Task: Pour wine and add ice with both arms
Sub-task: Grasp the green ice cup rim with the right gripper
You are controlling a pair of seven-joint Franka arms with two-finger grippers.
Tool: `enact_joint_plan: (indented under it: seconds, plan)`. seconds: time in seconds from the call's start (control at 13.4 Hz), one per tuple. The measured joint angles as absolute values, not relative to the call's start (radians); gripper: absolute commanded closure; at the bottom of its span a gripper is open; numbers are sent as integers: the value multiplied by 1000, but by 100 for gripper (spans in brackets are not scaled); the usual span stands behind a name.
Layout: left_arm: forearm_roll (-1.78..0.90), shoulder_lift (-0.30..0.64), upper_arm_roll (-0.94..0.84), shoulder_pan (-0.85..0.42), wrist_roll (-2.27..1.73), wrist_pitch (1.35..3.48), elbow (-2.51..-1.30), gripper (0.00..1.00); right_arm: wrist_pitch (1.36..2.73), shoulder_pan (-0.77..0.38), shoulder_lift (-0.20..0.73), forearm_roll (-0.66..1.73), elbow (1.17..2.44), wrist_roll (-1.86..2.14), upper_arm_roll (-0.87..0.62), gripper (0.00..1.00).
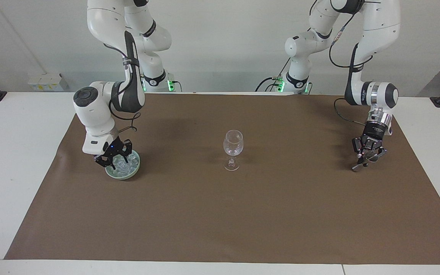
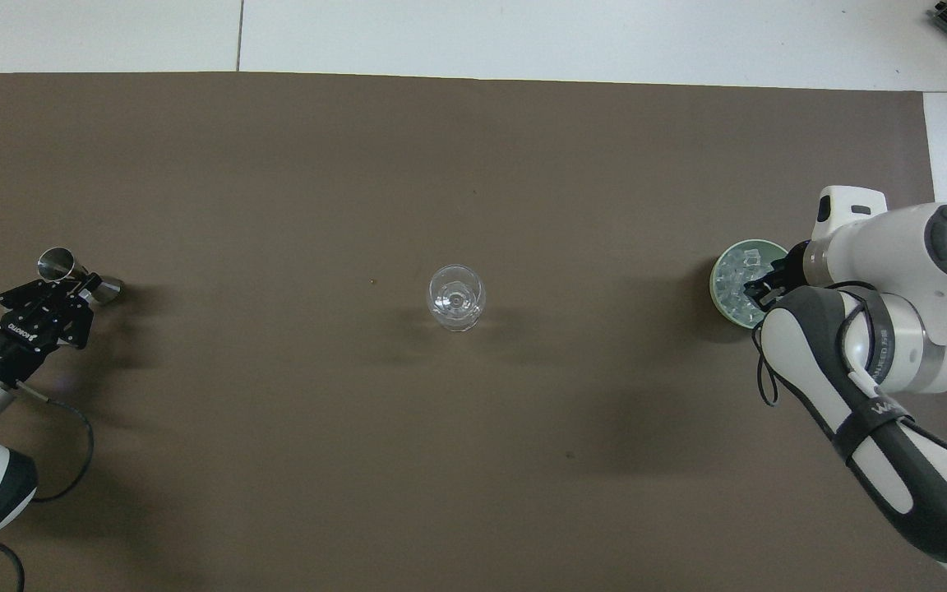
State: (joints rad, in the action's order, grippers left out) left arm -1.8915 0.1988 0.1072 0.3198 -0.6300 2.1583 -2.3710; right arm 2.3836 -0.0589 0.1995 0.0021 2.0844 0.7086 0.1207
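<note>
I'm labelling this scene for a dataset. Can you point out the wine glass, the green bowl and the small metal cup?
wine glass (image 1: pixel 233 142), facing view, on its clear bowl.
green bowl (image 1: pixel 128 174), facing view, on its outer wall.
small metal cup (image 2: pixel 54 262), overhead view, on its open mouth.
</note>
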Motion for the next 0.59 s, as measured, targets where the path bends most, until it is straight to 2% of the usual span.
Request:
enact_joint_plan:
  seconds: [0.22, 0.59]
  plan:
    - [-1892, 199, 106, 320, -630, 2158, -2371, 100, 2384, -59, 200, 22, 2085, 708, 120, 48]
    - [-1892, 201, 105, 320, -630, 2159, -2371, 100, 2384, -59, 201, 32, 2085, 708, 120, 62]
